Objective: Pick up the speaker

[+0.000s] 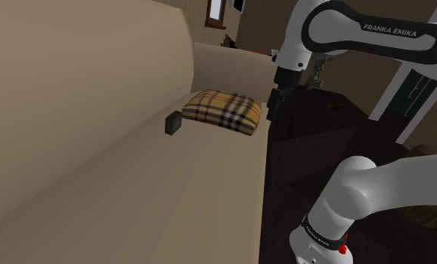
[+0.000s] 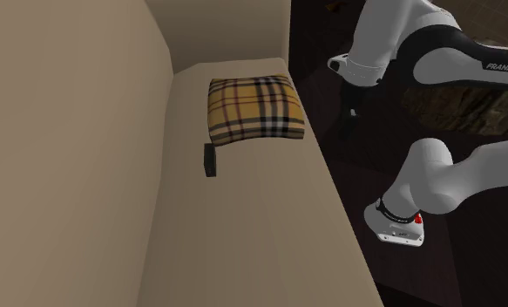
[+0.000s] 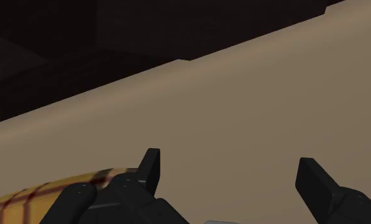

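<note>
So, where is the speaker sitting?

On the beige sofa seat, just beside the plaid cushion, a little out from the backrest. It is a small dark box standing on edge.

How would it handle?

Stiff and light, I'd judge: a hard little case that won't give under the pads, perhaps a bit slick. It may tip if nudged, being narrow. I'd close across its two broad faces, near the middle, coming from above.

Is it touching the backrest?

No; it stands clear of it, which should leave room for a finger on that side.

And the arm?

The white arm bends over from the stand, wrist turned down, with the gripper hanging above the seat's front edge by the cushion's far corner. The cushion lies between it and the speaker, well apart. Its fingers stand wide with nothing between them
</note>
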`<state>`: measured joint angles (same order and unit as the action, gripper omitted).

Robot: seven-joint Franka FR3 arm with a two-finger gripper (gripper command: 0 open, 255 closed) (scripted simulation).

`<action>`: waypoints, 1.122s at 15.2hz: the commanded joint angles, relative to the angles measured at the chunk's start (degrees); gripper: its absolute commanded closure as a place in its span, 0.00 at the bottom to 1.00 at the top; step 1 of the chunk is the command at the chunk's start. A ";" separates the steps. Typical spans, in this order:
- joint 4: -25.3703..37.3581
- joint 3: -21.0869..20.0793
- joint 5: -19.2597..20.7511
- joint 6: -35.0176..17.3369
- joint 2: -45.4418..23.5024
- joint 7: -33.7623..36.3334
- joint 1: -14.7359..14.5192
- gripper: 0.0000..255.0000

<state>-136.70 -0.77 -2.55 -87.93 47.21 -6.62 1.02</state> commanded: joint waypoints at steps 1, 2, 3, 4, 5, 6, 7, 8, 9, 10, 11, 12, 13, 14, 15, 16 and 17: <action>0.00 0.00 0.00 0.00 0.00 0.00 0.00 0.00; 0.17 -1.07 -0.77 -1.44 -1.43 1.77 0.03 0.00; 0.43 -2.14 -1.48 -2.88 -2.94 3.52 0.10 0.00; 0.78 -3.18 -2.13 -4.30 -4.52 5.26 0.17 0.00; 1.22 -4.22 -2.73 -5.71 -6.17 6.98 0.28 0.00; 1.75 -5.22 -3.25 -7.09 -7.88 8.69 0.38 0.00; 2.36 -6.19 -3.69 -8.45 -9.65 10.41 0.49 0.00; 3.07 -7.17 -4.07 -9.78 -11.48 12.11 0.65 0.00; 3.86 -8.10 -4.36 -11.07 -13.35 13.82 0.80 0.00; 4.74 -9.02 -4.58 -12.32 -15.28 15.53 0.98 0.00; 5.70 -9.93 -4.73 -13.53 -17.24 17.24 1.19 0.00; 6.74 -10.80 -4.78 -14.69 -19.25 18.96 1.39 0.00; 7.87 -11.63 -4.74 -15.80 -21.29 20.70 1.60 0.00; 9.08 -12.45 -4.62 -16.85 -23.37 22.44 1.83 0.00; 10.37 -13.24 -4.42 -17.84 -25.48 24.20 2.06 0.00; 11.74 -14.00 -4.12 -18.77 -27.62 25.97 2.29 0.00; 13.19 -14.71 -3.73 -19.64 -29.80 27.76 2.50 0.00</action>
<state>-124.55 -14.79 -6.54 -106.48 19.34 19.30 3.28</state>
